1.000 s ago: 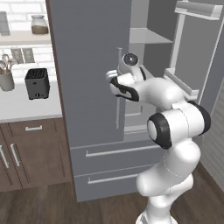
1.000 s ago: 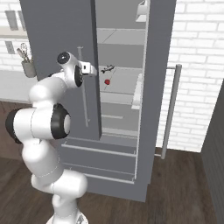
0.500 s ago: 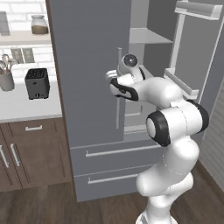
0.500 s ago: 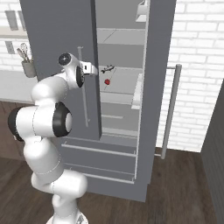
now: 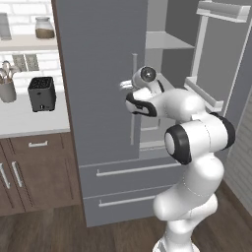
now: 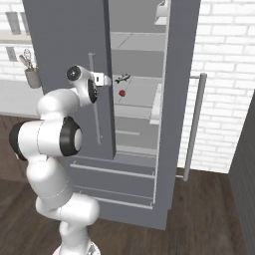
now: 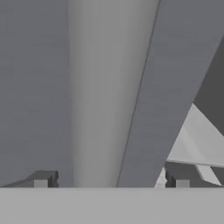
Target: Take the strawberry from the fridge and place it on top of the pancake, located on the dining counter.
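Grey fridge (image 6: 64, 45) interior, centre frame: strawberry (image 6: 122, 92) on shelf; gripper (image 7: 111, 179) spread, empty, could snag left door's handle (image 7: 98, 92)

White brick wall (image 6: 224, 74) at right, dark wood floor (image 6: 199, 224) along the bottom, brown cabinets (image 5: 34, 172) lower left under a white counter (image 5: 24, 120), shelf (image 5: 24, 43) upper left

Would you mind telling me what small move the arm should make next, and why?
Probably reach the open hand down onto the strawberry: the fridge's right door stands open, the berry lies uncovered on the shelf, and the hand hangs empty at the left door's handle.
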{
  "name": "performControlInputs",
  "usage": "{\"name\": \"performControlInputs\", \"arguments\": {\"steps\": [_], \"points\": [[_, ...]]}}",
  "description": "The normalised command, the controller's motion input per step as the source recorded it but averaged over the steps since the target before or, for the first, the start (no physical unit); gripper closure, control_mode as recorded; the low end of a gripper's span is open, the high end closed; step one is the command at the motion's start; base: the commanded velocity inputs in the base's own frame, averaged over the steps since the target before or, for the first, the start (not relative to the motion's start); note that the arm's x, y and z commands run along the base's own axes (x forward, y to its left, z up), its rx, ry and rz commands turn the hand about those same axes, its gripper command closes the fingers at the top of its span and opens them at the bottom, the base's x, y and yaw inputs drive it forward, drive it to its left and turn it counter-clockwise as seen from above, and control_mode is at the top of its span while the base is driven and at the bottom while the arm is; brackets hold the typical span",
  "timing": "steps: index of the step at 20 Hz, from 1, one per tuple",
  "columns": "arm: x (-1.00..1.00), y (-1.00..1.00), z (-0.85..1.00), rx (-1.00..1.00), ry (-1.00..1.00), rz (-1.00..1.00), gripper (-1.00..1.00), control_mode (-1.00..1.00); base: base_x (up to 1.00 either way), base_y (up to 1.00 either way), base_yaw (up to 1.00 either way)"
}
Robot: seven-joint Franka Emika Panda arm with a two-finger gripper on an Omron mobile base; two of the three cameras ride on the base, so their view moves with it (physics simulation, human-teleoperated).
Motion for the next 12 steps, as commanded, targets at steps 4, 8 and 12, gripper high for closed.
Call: {"name": "performControlInputs", "arguments": {"steps": [4, 8, 12], "points": [[0.07, 0.00, 0.00, 0.00, -0.03, 0.00, 1.00, -1.00, 0.00, 0.00, 0.00], [0.00, 0.04, -0.02, 0.00, 0.00, 0.00, 1.00, -1.00, 0.00, 0.00, 0.00], [-0.11, 0.10, -0.06, 0.00, 0.00, -0.10, 1.00, -1.00, 0.00, 0.00, 0.00]]}}
